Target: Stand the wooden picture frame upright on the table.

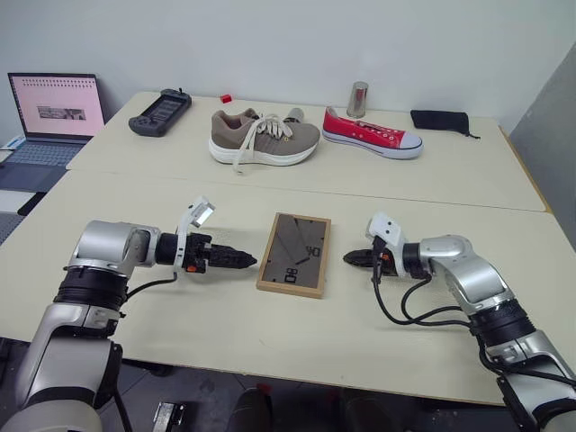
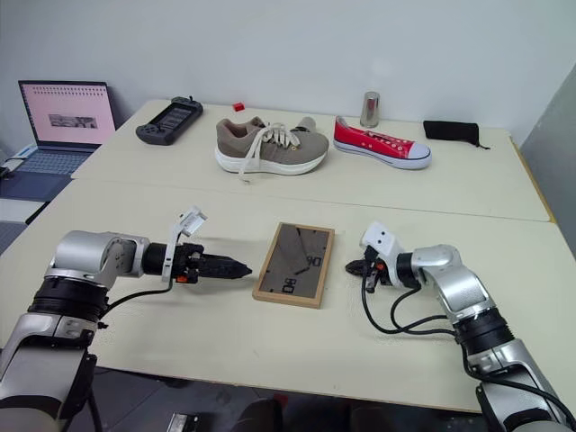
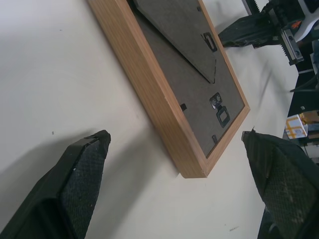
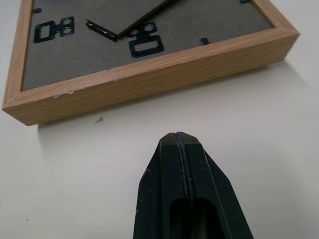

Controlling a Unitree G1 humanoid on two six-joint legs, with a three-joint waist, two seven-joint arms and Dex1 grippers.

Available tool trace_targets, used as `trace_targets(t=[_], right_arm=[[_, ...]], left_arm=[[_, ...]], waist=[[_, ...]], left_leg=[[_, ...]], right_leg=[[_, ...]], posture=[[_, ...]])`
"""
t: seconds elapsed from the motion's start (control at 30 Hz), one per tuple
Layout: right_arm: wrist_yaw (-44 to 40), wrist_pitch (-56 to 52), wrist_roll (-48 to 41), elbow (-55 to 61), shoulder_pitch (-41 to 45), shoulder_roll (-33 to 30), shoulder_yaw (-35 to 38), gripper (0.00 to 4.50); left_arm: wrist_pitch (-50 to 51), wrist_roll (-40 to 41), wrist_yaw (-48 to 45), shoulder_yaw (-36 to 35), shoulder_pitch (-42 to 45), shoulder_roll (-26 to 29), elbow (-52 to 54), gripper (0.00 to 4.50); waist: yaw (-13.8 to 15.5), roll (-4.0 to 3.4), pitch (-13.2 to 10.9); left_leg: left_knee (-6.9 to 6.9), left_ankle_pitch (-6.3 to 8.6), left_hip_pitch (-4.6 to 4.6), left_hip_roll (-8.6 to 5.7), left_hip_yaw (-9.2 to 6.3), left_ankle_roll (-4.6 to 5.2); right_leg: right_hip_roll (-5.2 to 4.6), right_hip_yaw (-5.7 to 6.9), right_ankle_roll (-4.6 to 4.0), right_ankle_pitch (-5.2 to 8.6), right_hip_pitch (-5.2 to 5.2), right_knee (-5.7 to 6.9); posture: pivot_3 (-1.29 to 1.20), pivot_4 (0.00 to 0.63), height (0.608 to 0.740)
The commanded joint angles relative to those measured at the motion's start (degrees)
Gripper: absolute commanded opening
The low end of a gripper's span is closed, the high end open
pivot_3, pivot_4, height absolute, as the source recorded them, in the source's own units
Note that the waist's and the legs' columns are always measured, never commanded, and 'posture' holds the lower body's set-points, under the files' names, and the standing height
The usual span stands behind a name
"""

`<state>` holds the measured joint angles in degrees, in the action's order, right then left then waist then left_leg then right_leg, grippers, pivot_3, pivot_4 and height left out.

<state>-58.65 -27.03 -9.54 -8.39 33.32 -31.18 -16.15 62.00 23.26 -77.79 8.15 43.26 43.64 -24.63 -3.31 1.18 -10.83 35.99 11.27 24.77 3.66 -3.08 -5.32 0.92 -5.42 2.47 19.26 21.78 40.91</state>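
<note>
The wooden picture frame (image 1: 294,255) lies flat, back up, on the worktop (image 1: 207,315). The left claw (image 1: 248,262) gapes beside it; the right claw (image 1: 349,258), pinched closed, seems just clear.

Legible text: none. Laptop (image 2: 67,117), off the table's (image 2: 450,351) far left corner: pink screen with a row of dark marks along its top and a small banner-like block, possibly lettering, not readable. Wooden picture frame (image 1: 294,254), near the middle of the tabletop's near half, back side up: no label or number visible on the backing. Small white-and-yellow box (image 3: 296,126) beyond the table edge: markings cannot be made out.
</note>
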Motion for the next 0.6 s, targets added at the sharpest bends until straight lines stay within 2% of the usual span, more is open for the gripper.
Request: trace_targets(t=[0.03,0.2,0.6], right_arm=[[0.3,-0.3,0.4,2.4,0.2,1.0,-0.6,0.00],[1.6,-1.0,1.1,2.4,0.9,4.4,-1.9,0.00],[2.9,-0.5,1.9,-1.6,4.7,10.1,-2.5,0.00]], left_arm=[[1.6,0.9,1.5,-0.4,2.2,-1.8,-1.7,4.45],[8.8,1.2,1.4,3.5,4.5,-4.1,-5.1,4.45],[5.7,1.0,1.1,5.4,3.7,-5.7,-3.1,4.45]], waist=[[0.0,0.00,0.0],[-0.2,0.00,0.0],[0.0,-0.01,0.0]], left_leg=[[0.00,0.00,0.00,0.00,0.00,0.00],[0.00,0.00,0.00,0.01,0.00,0.00],[0.02,-0.01,-0.01,-0.02,-0.02,-0.01]], right_leg=[[0.00,-0.01,0.00,0.00,0.00,-0.01],[0.01,-0.01,0.00,0.00,0.01,0.01],[-0.02,0.00,0.00,0.00,-0.02,0.03]], posture=[[0.00,0.150,0.740],[0.00,0.150,0.740],[0.00,0.150,0.740]])
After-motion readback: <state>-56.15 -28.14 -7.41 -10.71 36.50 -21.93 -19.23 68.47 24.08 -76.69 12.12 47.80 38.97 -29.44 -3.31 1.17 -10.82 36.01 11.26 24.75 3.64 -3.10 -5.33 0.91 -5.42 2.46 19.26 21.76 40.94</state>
